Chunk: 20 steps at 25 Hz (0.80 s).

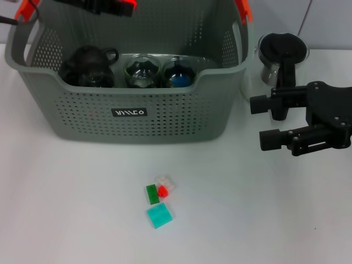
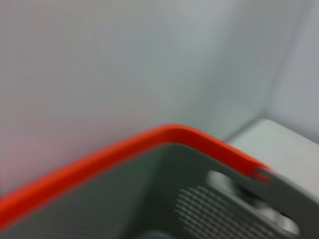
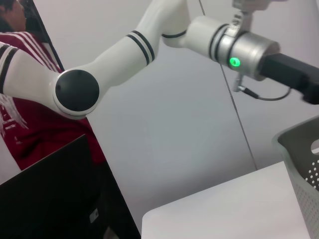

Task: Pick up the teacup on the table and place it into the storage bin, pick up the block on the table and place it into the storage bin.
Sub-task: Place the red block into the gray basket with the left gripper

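Observation:
The grey perforated storage bin stands at the back of the white table. Inside it sit two glass teacups, one with a blue bottom, beside a dark teapot. A small cluster of blocks lies in front of the bin: a green block, a red one against a pale one, and a teal block. My right gripper hovers right of the bin, open and holding nothing. My left gripper is above the bin's far rim; the left wrist view shows the bin's orange handle.
A clear glass pitcher with a black lid stands right of the bin, just behind my right gripper. In the right wrist view the white left arm reaches over the bin's corner.

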Motion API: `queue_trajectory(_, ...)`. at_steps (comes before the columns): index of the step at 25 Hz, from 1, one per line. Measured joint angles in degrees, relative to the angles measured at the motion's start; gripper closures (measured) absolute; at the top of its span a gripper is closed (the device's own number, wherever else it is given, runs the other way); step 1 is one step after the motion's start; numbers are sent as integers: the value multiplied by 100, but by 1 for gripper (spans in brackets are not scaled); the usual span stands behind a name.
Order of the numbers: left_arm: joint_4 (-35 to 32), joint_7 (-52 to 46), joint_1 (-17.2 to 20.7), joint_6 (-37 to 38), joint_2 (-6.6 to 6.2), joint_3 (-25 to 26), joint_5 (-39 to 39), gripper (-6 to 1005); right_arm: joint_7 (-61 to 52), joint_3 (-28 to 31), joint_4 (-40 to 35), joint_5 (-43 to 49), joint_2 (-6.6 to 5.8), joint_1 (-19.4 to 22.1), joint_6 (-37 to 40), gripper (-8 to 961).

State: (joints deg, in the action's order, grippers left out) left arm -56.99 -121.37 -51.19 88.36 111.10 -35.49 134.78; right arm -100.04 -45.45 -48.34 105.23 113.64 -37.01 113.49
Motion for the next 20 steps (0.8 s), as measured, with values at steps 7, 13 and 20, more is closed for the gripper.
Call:
queue_trajectory(7, 270, -100, 48, -1339, 109, -359, 42, 507, -34, -34, -25, 12, -9, 27, 9, 73)
queue_trajectory(13, 247, -135, 149, -1627, 162, -351, 12, 485, -17, -36, -25, 9, -9, 53, 14, 77)
queue_trajectory(20, -111, -250, 176, -1414, 161, -395, 185, 250, 6, -16, -45, -12, -23, 42, 16, 76)
